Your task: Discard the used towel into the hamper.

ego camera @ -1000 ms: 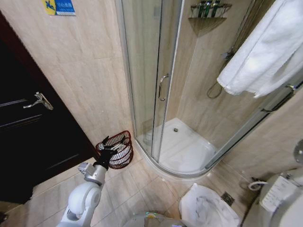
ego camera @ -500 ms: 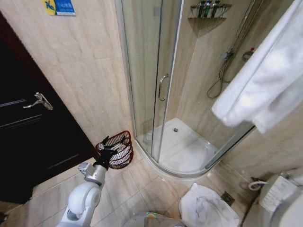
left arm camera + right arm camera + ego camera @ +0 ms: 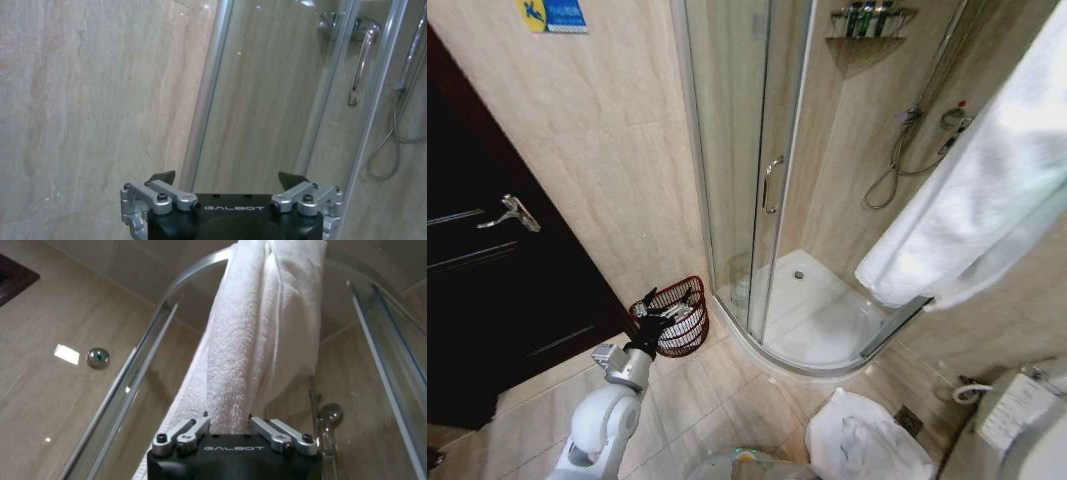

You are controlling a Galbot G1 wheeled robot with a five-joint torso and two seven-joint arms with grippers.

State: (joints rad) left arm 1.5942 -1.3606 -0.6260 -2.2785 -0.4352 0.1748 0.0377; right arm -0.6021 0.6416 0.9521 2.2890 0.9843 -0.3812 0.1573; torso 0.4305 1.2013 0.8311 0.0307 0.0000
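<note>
Room: tiled bathroom, glass shower enclosure (image 3: 757, 180).
Hamper (image 3: 672, 315): on floor beside shower.
Left gripper (image 3: 665, 303): fingers spread, over hamper.
Right gripper (image 3: 227, 421): clamped on white towel (image 3: 260, 330).

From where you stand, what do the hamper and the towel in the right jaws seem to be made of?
The hamper looks like thin metal wire with a dark red coating: open lattice sides show white contents through them. The towel looks like white cotton terry: its surface is nubby and soft, and it hangs in folds. The right gripper is shut on it. The left gripper hangs open by the hamper.
</note>
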